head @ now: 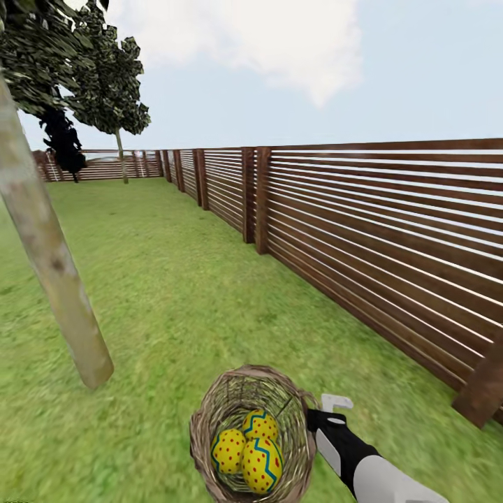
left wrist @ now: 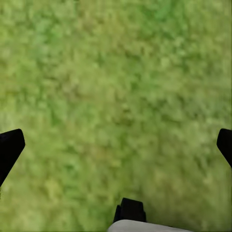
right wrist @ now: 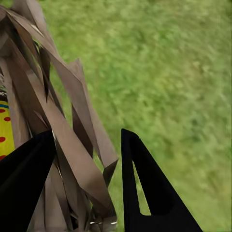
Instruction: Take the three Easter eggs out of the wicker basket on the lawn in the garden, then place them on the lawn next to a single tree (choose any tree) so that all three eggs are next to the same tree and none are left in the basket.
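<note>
The right arm (head: 370, 464) reaches forward, its gripper (right wrist: 87, 193) clamped on a basket's rim (right wrist: 72, 145), one finger inside, one outside. The left gripper (left wrist: 116, 145) points downward, fingers spread wide.

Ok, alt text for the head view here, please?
A wicker basket holding three yellow dotted eggs is held above the lawn, with the right claw at its rim. A pale tree trunk leans at the left, and a brown slatted fence runs along the right toward more trees under a cloudy sky.
</note>
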